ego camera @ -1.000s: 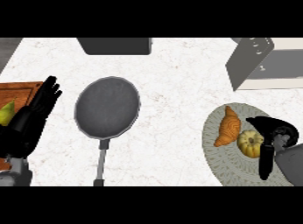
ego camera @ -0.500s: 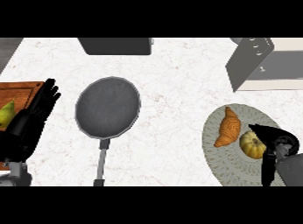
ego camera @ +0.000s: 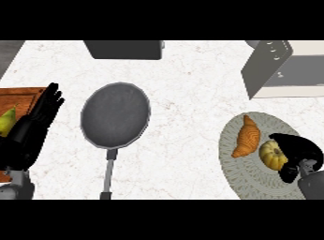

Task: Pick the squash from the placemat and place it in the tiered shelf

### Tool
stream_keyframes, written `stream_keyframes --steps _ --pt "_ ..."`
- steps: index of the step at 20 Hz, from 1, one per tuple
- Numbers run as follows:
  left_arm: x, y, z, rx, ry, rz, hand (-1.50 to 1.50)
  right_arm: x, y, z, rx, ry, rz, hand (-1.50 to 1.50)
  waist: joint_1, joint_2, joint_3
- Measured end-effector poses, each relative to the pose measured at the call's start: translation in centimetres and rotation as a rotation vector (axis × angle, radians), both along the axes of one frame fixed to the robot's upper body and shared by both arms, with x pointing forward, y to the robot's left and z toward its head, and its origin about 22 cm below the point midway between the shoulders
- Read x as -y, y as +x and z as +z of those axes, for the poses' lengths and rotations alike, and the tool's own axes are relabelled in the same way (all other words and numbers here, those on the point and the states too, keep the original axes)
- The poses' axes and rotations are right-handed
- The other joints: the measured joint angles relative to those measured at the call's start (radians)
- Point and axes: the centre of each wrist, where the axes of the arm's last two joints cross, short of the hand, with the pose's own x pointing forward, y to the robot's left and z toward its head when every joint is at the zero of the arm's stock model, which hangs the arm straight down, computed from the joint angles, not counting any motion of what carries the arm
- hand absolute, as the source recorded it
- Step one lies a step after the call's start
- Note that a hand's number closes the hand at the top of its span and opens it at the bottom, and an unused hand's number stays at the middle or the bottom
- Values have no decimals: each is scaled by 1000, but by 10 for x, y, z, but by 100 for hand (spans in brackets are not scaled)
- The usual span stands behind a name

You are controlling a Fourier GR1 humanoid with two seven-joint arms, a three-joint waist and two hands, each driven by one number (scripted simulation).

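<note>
A small yellow squash (ego camera: 272,154) lies on the grey oval placemat (ego camera: 251,180) at the right, beside a brown croissant (ego camera: 247,137). My right hand (ego camera: 299,152) sits on the squash's right side, with its fingers curled over the top and the thumb below it. The grey tiered shelf (ego camera: 267,65) stands at the back right, tilted in the view. My left hand (ego camera: 26,131) rests open at the left edge, fingers up.
A dark frying pan (ego camera: 115,115) lies in the middle with its handle (ego camera: 108,174) pointing toward me. A wooden board (ego camera: 6,101) at the left holds a green pear (ego camera: 4,123). A dark box (ego camera: 123,48) stands at the back.
My right hand has lowered and drawn toward the lower right, closing round the squash's right side. The left hand has barely moved.
</note>
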Motion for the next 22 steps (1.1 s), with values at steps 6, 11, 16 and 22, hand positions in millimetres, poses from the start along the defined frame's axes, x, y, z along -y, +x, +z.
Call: stream_keyframes --steps 6,11,16,22 --pt "2 -3 3 -3 -1 -10 0 13 3 -2 111 -40 87 150 3 0 1" --pt "2 -7 3 -4 2 -7 0 18 8 17 234 -36 124 150 -2 6 7" --pt "5 -8 4 -10 -7 -1 0 -8 17 49 446 111 94 150 -12 5 9" --pt "0 -12 2 -16 -3 17 0 -70 -8 67 790 374 28 150 -30 -2 10"
